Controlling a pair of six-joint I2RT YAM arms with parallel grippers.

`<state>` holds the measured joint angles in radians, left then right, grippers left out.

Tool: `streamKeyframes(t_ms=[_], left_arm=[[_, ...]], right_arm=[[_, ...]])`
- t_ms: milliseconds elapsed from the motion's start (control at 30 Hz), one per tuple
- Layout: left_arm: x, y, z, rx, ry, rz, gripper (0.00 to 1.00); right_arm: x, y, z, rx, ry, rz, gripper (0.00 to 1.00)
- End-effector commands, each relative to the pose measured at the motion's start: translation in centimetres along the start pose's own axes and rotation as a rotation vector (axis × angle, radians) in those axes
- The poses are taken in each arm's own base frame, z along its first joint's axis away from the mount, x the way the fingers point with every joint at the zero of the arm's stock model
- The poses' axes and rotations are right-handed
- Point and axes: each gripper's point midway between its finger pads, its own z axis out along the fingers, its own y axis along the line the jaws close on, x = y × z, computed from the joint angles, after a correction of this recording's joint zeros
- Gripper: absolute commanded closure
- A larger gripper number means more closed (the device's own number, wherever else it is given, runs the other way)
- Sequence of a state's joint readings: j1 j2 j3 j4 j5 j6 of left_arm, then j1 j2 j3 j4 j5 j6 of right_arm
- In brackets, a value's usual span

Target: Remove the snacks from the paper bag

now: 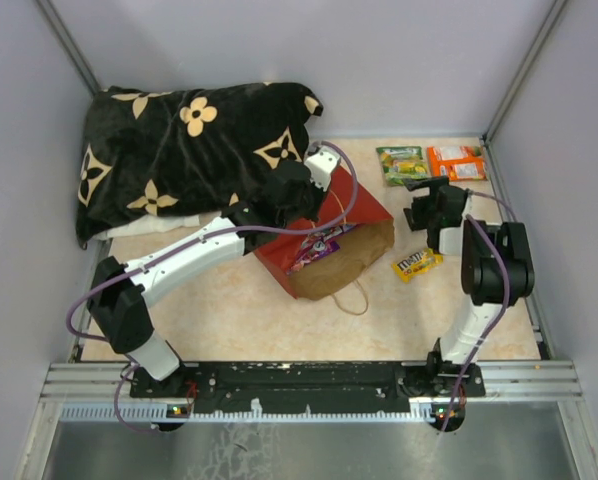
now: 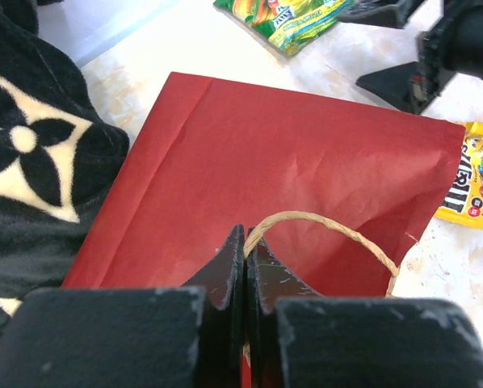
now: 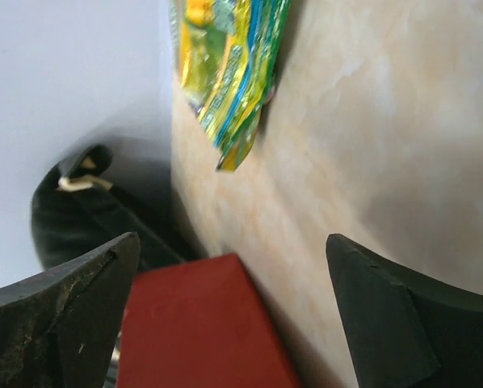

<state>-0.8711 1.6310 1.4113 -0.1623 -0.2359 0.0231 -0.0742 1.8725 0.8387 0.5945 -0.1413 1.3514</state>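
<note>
While lying on its side mid-bench (image 1: 229,310), shows paper bag (image 1: 364,205) with long axis far-to-near, mouth toward near-right, purple packet (image 1: 314,250) just inside. Sits left and nearward of right end effector (image 1: 414,203), the free one: spread wide, empty, low, pointing left. Pinches twine handle (image 2: 330,230) with left end effector (image 2: 245,242), pressed together, arm stretched diagonally.

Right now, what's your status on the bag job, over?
Left gripper shut on handle of paper bag. Right gripper open, empty, by green packet. Purple packet in bag mouth; orange packet, M&M's pack out. Pillow beside bag.
</note>
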Motion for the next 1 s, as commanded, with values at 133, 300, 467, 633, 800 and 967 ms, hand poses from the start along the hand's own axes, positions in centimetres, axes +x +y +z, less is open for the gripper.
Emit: streamKeyframes(t_ms=[133,300,467,633,800,967], left_arm=[[-1.6,0.4,-0.5,-0.033,-0.038,0.010,1.00],[-1.7,0.4,-0.6,-0.034,-0.042,0.017,1.00],[-1.6,0.4,-0.5,-0.038,-0.043,0.022,1.00],[-1.4,0.4,-0.4,-0.044,-0.036,0.025,1.00],[-1.2,0.5,-0.3,-0.053,-0.031,0.029,1.00],[-1.3,0.7,-0.4,-0.063,-0.032,0.033,1.00]], right_arm=[[1.1,5.2,-9.9,-0.273,-0.062,-0.101,0.01],[5.2,6.4,-17.2,-0.283,-0.145,-0.441,0.01],[8.6,10.1,-24.6,-0.413,-0.245,-0.658,0.01],[10.4,10.5,-25.7,-0.434,-0.130,-0.588,0.01],[13.1,11.1,-28.2,-0.635,-0.012,-0.562,0.01],[15.7,11.9,-32.1,-0.902,0.101,-0.631,0.01]])
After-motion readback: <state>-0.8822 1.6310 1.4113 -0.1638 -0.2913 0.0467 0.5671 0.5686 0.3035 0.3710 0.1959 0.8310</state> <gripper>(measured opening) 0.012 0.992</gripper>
